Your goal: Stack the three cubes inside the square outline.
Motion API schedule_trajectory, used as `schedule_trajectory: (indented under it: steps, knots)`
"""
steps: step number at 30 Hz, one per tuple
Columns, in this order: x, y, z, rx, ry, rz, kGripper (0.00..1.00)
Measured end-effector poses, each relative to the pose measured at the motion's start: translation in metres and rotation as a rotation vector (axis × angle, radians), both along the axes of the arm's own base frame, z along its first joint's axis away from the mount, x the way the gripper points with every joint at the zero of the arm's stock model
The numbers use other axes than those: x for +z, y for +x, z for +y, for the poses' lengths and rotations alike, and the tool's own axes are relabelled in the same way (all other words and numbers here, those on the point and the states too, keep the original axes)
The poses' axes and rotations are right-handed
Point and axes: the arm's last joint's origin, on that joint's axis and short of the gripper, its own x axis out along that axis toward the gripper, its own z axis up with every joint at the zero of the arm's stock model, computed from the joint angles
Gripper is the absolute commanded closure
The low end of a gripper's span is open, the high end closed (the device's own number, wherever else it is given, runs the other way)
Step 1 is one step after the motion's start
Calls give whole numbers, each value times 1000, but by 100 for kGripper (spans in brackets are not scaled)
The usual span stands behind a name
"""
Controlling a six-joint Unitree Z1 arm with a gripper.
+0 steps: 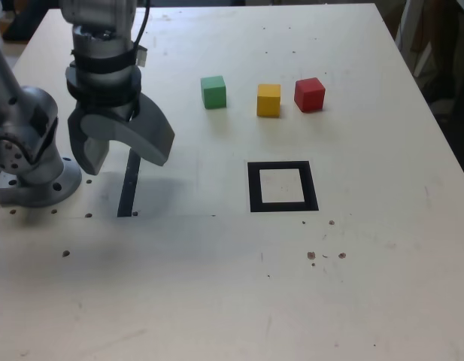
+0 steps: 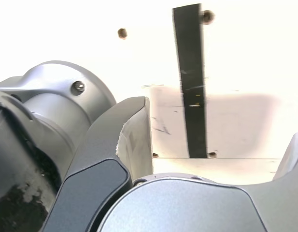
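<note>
At the exterior view's upper left, the gripper (image 1: pixel 125 150) stands open; upper centre, green (image 1: pixel 213 92), yellow (image 1: pixel 268 101) and red cubes (image 1: pixel 309 95) sit apart.

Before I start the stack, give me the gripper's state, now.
Grey metal gripper: open, jaws apart, holding nothing, above the table beside the straight black tape strip.

In the exterior view, the pale table (image 1: pixel 171 293) holds a green cube (image 1: pixel 213 92), yellow cube (image 1: pixel 268 101) and red cube (image 1: pixel 310 95) above the square outline (image 1: pixel 255 188), a black strip (image 1: pixel 129 184) left of it.
</note>
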Motion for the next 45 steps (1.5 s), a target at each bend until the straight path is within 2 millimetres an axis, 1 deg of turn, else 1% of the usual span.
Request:
schedule_trajectory:
  steps: [4, 7, 12, 16, 21, 25, 33, 40, 45]
  knots:
    - [14, 17, 2, -31, 18, -25, 0]
    - [23, 28, 8, -38, 37, -30, 0]
    - [29, 44, 20, -55, 46, -33, 0]
    - [41, 64, 33, -98, 65, -77, 0]
    - [57, 84, 51, -149, 86, -129, 0]
    - [57, 99, 68, -161, 80, -112, 0]
    - [62, 134, 103, -197, 101, -101, 0]
    - [63, 161, 133, -222, 117, -80, 0]
    - [60, 180, 152, -279, 125, -71, 0]
